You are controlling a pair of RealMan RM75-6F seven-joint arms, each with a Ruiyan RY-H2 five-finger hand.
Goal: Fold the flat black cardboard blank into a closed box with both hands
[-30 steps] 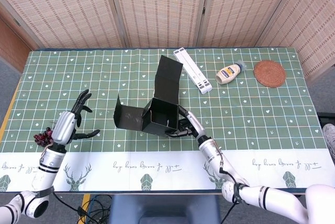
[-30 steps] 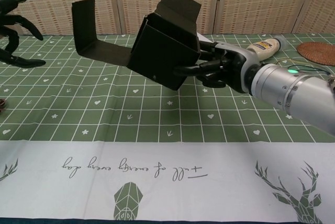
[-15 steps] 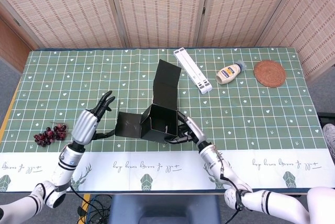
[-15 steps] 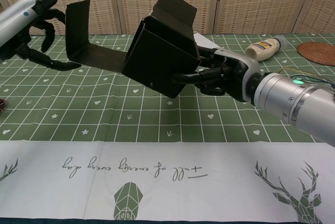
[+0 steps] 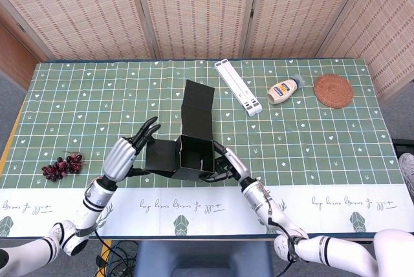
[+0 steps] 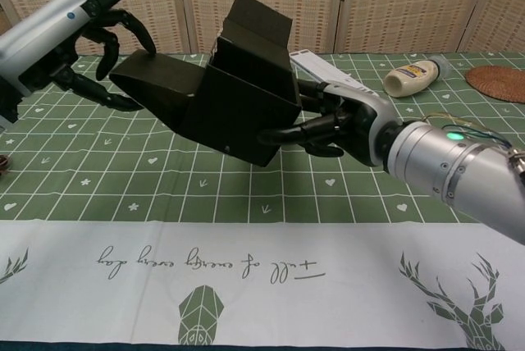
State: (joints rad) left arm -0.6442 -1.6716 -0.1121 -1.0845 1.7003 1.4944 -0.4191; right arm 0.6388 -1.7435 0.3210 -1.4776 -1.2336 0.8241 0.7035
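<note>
The box [image 5: 187, 147], a black cardboard blank already part-folded, is held above the near middle of the desk [image 5: 323, 134], with its open top turned upward. A tall panel [image 5: 197, 105] is seen standing up at its far side, and a side flap [image 6: 156, 80] reaches out toward the left.

The right robot hand [image 6: 332, 121] is clamped on the box's right wall, with fingers [image 6: 287, 134] laid along the outer face; whether any reach over the rim cannot be told. The left robot hand [image 6: 107, 27] is spread, its fingertips resting on the outer end of the side flap, and nothing is gripped by it.

The card is judged to be light and thin, stiff across each panel but weak along the creases. It is likely to be smooth and somewhat slippery under hard fingers. A wall can be expected to buckle if squeezed hard, so a moderate grip near a corner or a folded edge, where two panels brace each other, is thought safest. Flaps are best pushed flat-handed close to the free edge, with the body steadied on the opposite wall. The tall panel would then be brought over as the lid.
</note>
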